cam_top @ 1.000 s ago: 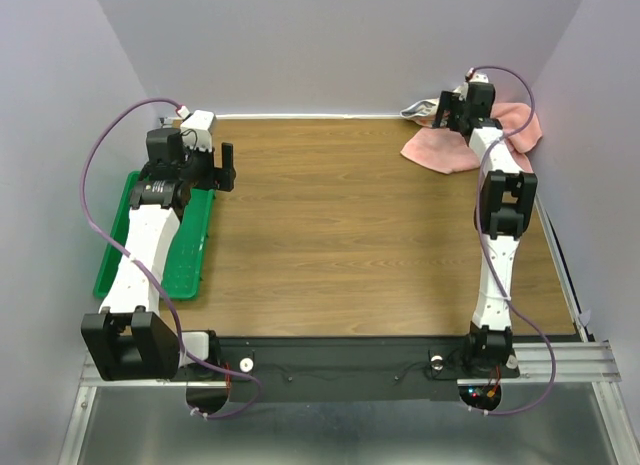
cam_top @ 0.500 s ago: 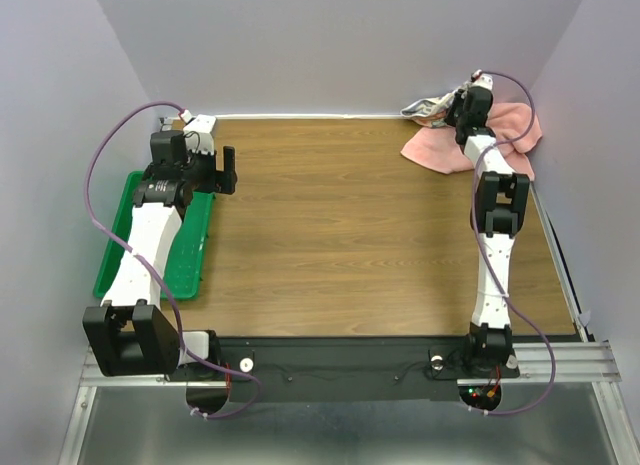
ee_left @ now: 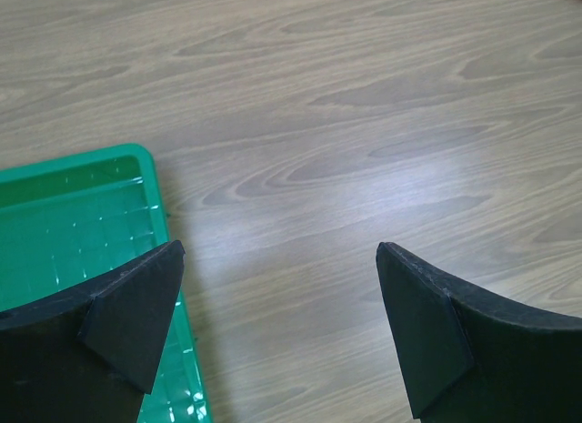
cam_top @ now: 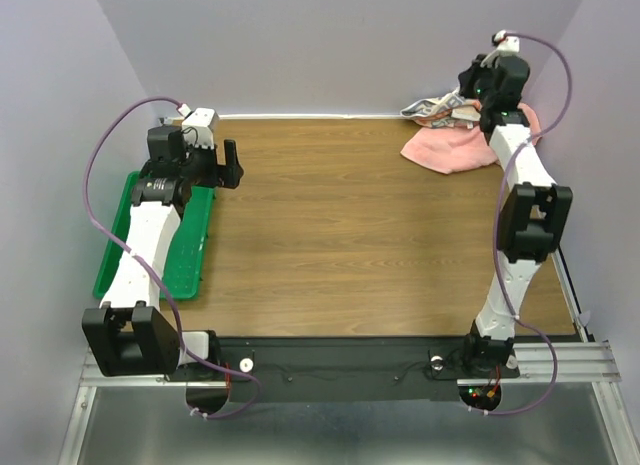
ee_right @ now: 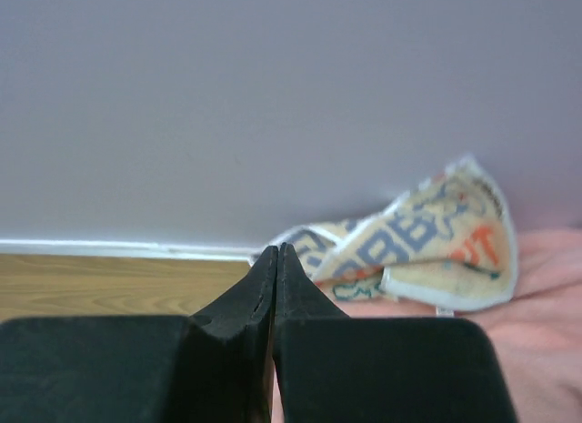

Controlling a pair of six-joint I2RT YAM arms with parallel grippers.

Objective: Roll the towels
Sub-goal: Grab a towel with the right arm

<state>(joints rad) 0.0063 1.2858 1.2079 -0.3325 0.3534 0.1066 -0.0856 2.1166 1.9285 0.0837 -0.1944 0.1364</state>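
The towels lie bunched in the table's far right corner. The salmon-pink one (cam_top: 450, 150) is spread on the wood, and the smaller printed one (cam_top: 432, 108) is crumpled against the back wall. My right gripper (cam_top: 478, 97) hovers raised over them, shut. In the right wrist view its fingertips (ee_right: 276, 250) are pressed together with nothing visible between them, the printed towel (ee_right: 427, 241) and the pink towel (ee_right: 546, 287) lying beyond. My left gripper (cam_top: 232, 163) stands open at the far left. Only bare table and a green tray's edge show between its fingers (ee_left: 277, 259).
A green tray (cam_top: 115, 255) lies along the table's left edge, its corner (ee_left: 64, 214) under my left gripper. Purple walls close in on the back and both sides, and the right arm stands close to the right wall.
The right gripper has shut and risen from the towels toward the back wall, with its arm stretching up. The pink towel's right side has shifted slightly. The left arm has barely moved.
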